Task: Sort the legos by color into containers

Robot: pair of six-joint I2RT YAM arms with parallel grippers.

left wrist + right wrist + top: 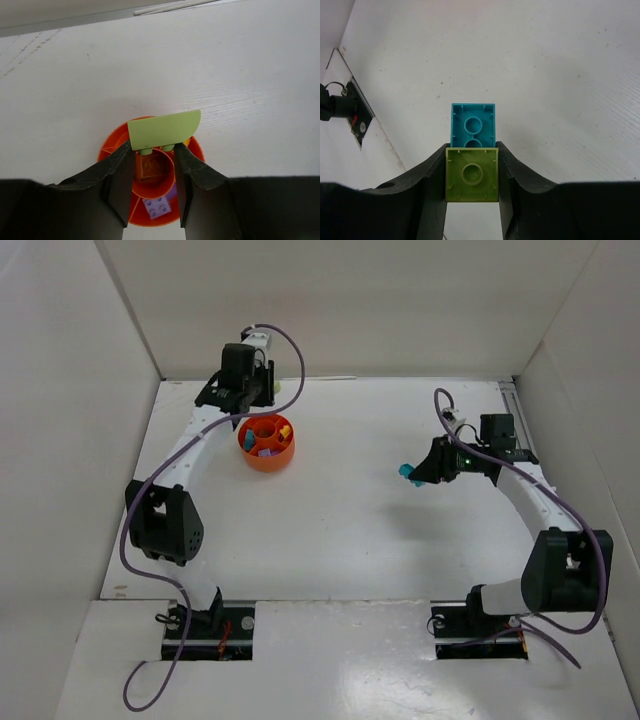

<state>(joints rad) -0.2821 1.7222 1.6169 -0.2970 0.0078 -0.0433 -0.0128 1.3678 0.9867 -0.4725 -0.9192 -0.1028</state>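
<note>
The orange-red dish [270, 462] stands at the back left of the table. In the left wrist view the dish [112, 141] lies right under my left gripper [152, 150], which is shut on a pale green curved brick [164, 129] held by its studs. A brown brick [150, 167] lies in the dish's hub, a purple brick [159, 206] in a near compartment. My right gripper [471, 155] is shut on a lime green brick [471, 174] with a cyan brick [473, 129] stuck to it, held above bare table at mid right [415, 472].
White walls close in the table on three sides. A thin white strip [325, 378] lies along the back edge. The left arm's elbow [160, 520] hangs over the left side. A yellow brick [284, 428] shows in the dish.
</note>
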